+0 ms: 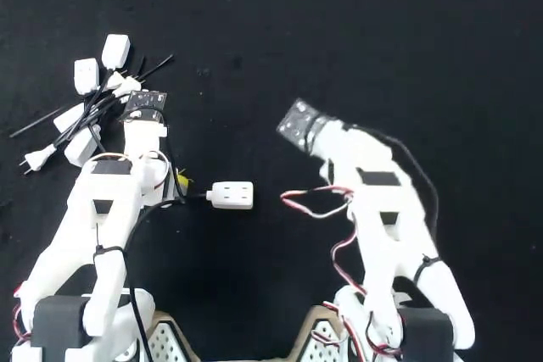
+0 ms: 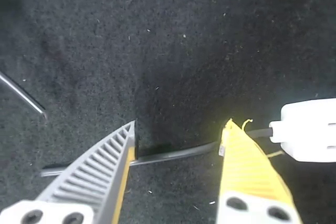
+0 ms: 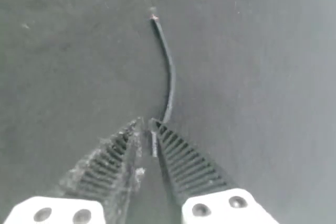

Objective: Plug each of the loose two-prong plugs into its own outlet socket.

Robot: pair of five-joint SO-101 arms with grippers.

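Note:
A white outlet block (image 1: 232, 195) lies mid-table, and its black cord (image 2: 173, 153) runs left. My left gripper (image 2: 180, 127) stands open astride that cord just behind the outlet block (image 2: 310, 129); in the high view the left gripper (image 1: 176, 186) sits left of the block. Several loose white two-prong plugs (image 1: 86, 74) with black cords lie in a pile at the far left. My right gripper (image 3: 148, 129) is shut on a thin black cord (image 3: 169, 72) whose cut end lies on the cloth. Whatever the fingers hold at the cord's near end is hidden.
Black cloth covers the table. The right arm (image 1: 365, 175) stands right of centre, its wrist board (image 1: 297, 125) pointing toward the far left. A red-and-white wire loop (image 1: 314, 205) hangs between the arm and the outlet block.

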